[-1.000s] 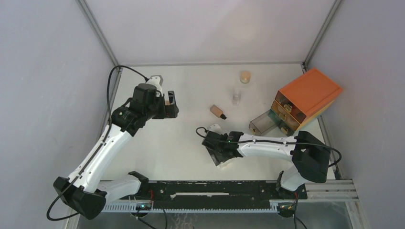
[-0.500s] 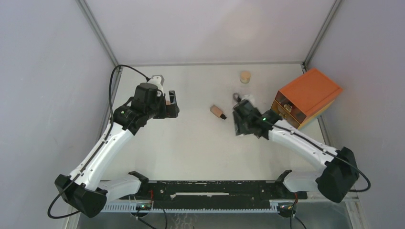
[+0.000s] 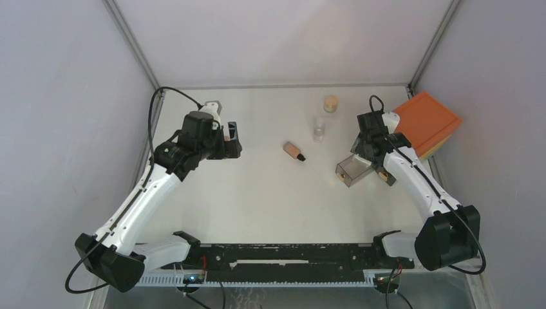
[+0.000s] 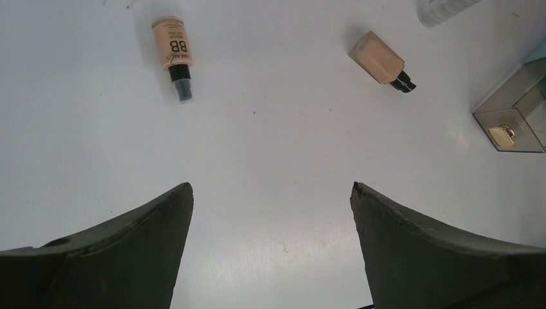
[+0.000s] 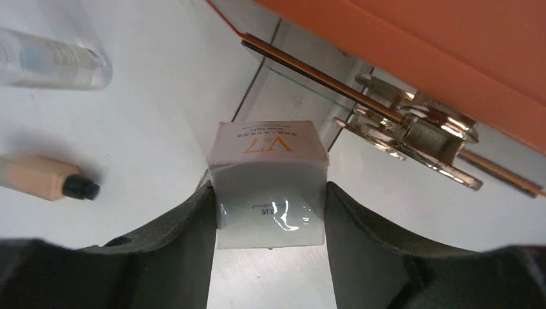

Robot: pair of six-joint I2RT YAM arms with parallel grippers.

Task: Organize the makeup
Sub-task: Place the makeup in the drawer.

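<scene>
Now, white V7 box (image 5: 267,151) in right claw (image 5: 268,193) near open drawer (image 3: 351,172)

White tabletop (image 3: 257,199) carries: peach square bottle with black cap (image 3: 294,150), clear plastic vial (image 3: 318,129), round tan disc (image 3: 330,103), beige BB-cream tube (image 4: 172,50), orange-topped drawer box (image 3: 428,119).

right gripper (image 5: 269,190) swung from the near middle of the table (image 3: 257,193), past the peach bottle (image 3: 294,150), across to the pulled-out drawer (image 3: 351,171) of the orange-topped box (image 3: 430,121), white carton (image 5: 267,151) carried along between its fingers
</scene>
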